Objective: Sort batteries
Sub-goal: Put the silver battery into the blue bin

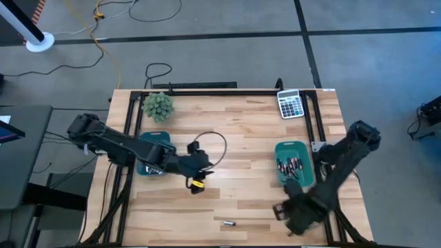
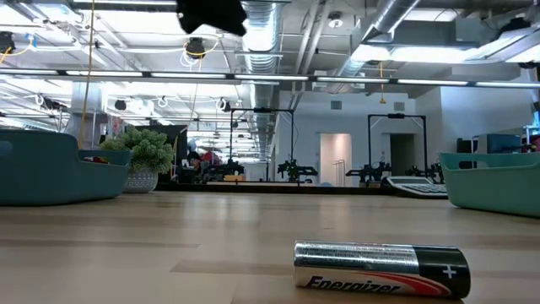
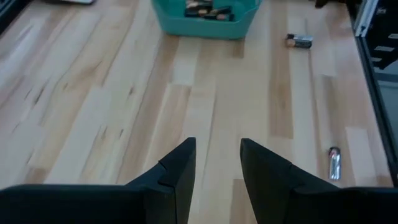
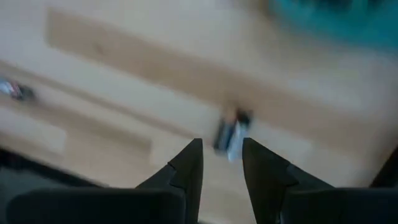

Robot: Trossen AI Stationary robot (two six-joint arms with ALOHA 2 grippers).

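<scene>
One silvery battery (image 1: 228,224) lies on its side near the table's front edge, and it fills the foreground of the low view (image 2: 380,268). Two more batteries lie on the wood just beyond my right gripper (image 4: 222,146), which hangs open above them at the front right (image 1: 281,210). My left gripper (image 1: 196,180) hovers open over the table's middle left, its fingers (image 3: 180,168) with nothing between them. The right teal bin (image 1: 293,163) holds several batteries. The left teal bin (image 1: 153,155) lies mostly under my left arm.
A small potted plant (image 1: 158,105) stands at the far left and a grey calculator (image 1: 290,103) at the far right. A black cable loop (image 1: 213,141) trails from my left wrist. Bare wood lies between the two bins.
</scene>
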